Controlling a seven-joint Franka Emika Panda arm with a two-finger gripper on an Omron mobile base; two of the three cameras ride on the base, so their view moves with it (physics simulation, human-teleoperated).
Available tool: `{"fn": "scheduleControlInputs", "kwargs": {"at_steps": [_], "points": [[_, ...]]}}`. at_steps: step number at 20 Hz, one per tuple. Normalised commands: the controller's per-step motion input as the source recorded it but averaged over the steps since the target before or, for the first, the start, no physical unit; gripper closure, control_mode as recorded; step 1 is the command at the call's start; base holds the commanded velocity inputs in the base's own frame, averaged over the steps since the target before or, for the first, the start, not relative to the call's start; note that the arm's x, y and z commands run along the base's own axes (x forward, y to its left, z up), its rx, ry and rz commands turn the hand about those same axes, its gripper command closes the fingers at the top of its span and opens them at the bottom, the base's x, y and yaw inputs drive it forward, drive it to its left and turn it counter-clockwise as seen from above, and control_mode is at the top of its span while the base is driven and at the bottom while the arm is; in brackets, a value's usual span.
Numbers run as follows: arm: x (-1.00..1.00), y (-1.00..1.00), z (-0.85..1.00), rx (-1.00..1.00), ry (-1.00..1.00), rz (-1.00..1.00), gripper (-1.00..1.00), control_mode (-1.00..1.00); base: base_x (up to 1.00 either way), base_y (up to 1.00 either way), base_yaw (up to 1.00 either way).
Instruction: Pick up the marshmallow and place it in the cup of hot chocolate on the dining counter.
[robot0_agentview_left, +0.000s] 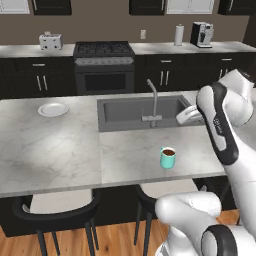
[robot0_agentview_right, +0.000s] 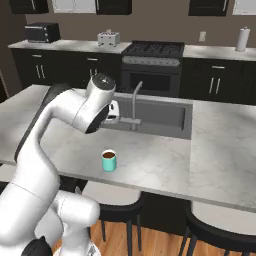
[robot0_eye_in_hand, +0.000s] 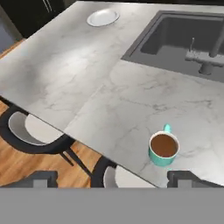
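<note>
The cup of hot chocolate (robot0_agentview_left: 168, 157) (robot0_agentview_right: 109, 160) (robot0_eye_in_hand: 164, 148) is a teal mug with brown liquid. It stands upright near the front edge of the dining counter (robot0_agentview_left: 60, 150) (robot0_agentview_right: 165, 165) (robot0_eye_in_hand: 65, 65). My gripper (robot0_eye_in_hand: 116, 179) hovers above and in front of the cup. It is open, its two dark fingertips (robot0_eye_in_hand: 43, 179) are far apart, and nothing is between them. In the base views my hand (robot0_agentview_left: 187, 115) (robot0_agentview_right: 114, 112) hangs over the counter beside the sink. The marshmallow is out of view.
An inset grey sink (robot0_agentview_left: 140, 112) (robot0_agentview_right: 160, 117) (robot0_eye_in_hand: 183, 39) with a faucet (robot0_agentview_left: 154, 100) (robot0_agentview_right: 134, 102) lies behind the cup. A round white plate (robot0_agentview_left: 53, 109) (robot0_eye_in_hand: 103, 17) sits at the counter's far left. Dark stools (robot0_agentview_left: 55, 210) (robot0_eye_in_hand: 35, 131) stand under the front edge.
</note>
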Motion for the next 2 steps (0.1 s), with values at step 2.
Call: {"fn": "scheduleControlInputs", "kwargs": {"at_steps": [2], "points": [[-0.33, 0.7, 0.57, -0.31, 0.19, -0.11, -1.0, -1.0, 0.0, 0.0, 0.0]]}}
